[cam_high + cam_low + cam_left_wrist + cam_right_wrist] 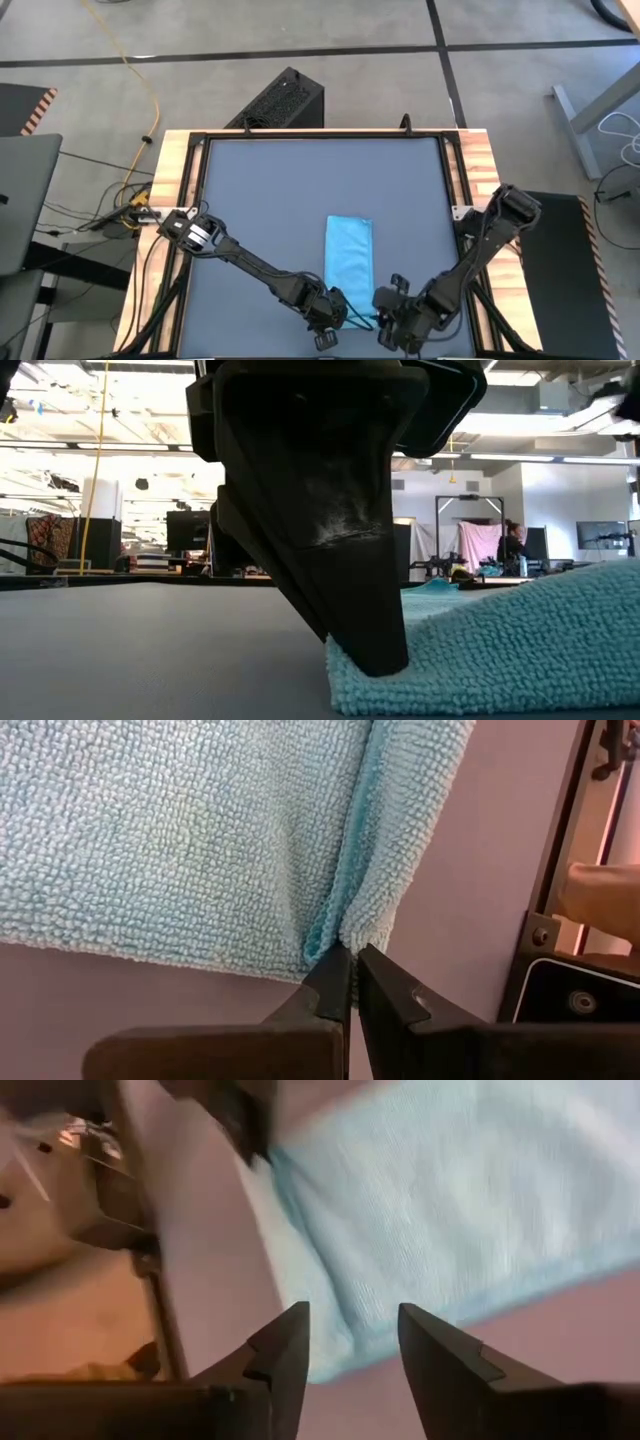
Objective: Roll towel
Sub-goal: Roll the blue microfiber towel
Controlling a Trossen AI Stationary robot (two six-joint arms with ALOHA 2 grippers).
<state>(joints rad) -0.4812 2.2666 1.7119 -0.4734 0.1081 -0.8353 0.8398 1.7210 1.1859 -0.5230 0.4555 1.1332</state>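
Left gripper: fingers pressed together, pinching the near edge of the towel at the spot where a fold line runs up through the cloth. Cloth bunches slightly into the fingertips. In the low view one dark finger comes down from above and its tip sits on the corner of the towel, which rises from there in a shallow slope.

Right gripper: fingers parted, a clear gap between them, nothing held. Tips hover just above the towel's near edge; the cloth shows through the gap, no contact visible. The other arm's dark gripper shows blurred at the far corner of the cloth in this view.

High view: both grippers sit side by side at the near edge of the table, left gripper at the towel's near left corner, right gripper just beside the near right corner. Towel lies as a narrow sky-blue strip, long axis running away from the arms, roughly centred on the dark grey tabletop, flat except at the pinched end.

Outward: wooden table frame around the grey surface; black box on the floor beyond the far edge; yellow cable on the floor, far left.
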